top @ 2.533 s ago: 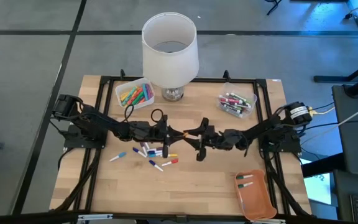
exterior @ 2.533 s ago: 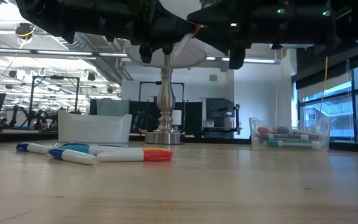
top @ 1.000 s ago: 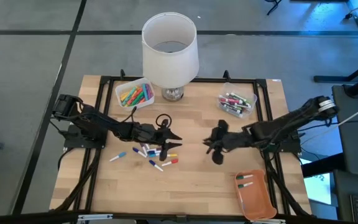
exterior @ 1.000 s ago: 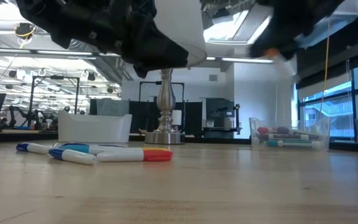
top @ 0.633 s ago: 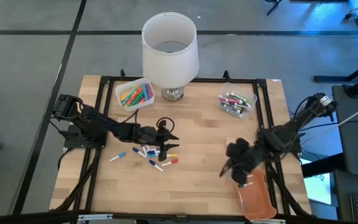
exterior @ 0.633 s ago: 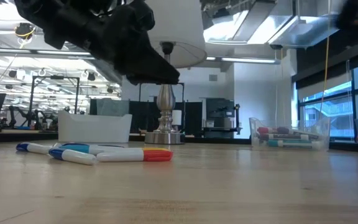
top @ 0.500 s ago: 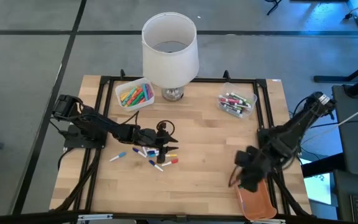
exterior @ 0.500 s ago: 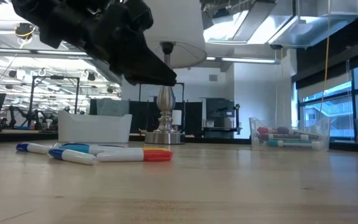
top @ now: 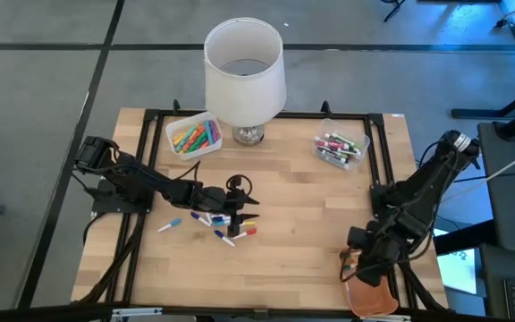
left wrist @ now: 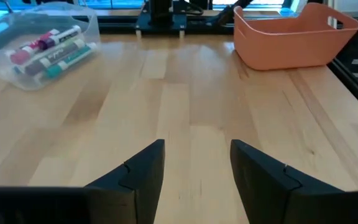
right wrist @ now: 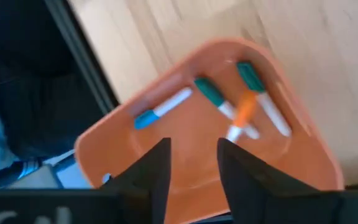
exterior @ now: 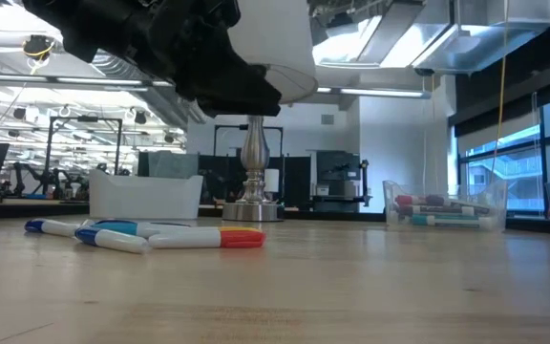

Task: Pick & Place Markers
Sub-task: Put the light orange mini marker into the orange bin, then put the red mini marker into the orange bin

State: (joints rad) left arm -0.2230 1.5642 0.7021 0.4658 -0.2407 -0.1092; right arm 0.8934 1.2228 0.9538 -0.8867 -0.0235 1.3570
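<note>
1. High view: the right gripper (top: 358, 268) is hanging over the orange tray (top: 375, 300) at the near right corner of the surface (top: 293, 259), so the drop-off step appears to be in hand. The left gripper (top: 237, 211) is hovering over the loose markers (top: 224, 223) lying left of centre. A lamp (top: 244, 67) is standing at the far edge, between a white bin of coloured markers (top: 192, 134) and a clear bin of markers (top: 339, 147). Nothing is lying between the loose cluster and the tray.

2. Low view: the loose markers (exterior: 141, 234) are lying flat, touching one another, an orange-capped one nearest the middle. The left arm is looming dark above them, not touching. The lamp's metal stem (exterior: 253, 172) is standing behind, and the clear bin (exterior: 442, 205) is sitting far right.

3. Left wrist view: the left gripper (left wrist: 196, 177) is showing its fingers spread apart with nothing between them, looking across bare wood toward the clear bin (left wrist: 39, 43) and the tray (left wrist: 294, 34). The next move, I judge, is calling for a descent onto one marker, squarely across its barrel so neighbours are not dragged.

4. Right wrist view: the right gripper (right wrist: 191, 168) is standing with fingers apart and empty, above the tray (right wrist: 185, 134). Four markers are lying inside: a blue-capped one (right wrist: 162, 109), two teal-capped ones (right wrist: 213, 96), and an orange one (right wrist: 242, 115) lying across them.
</note>
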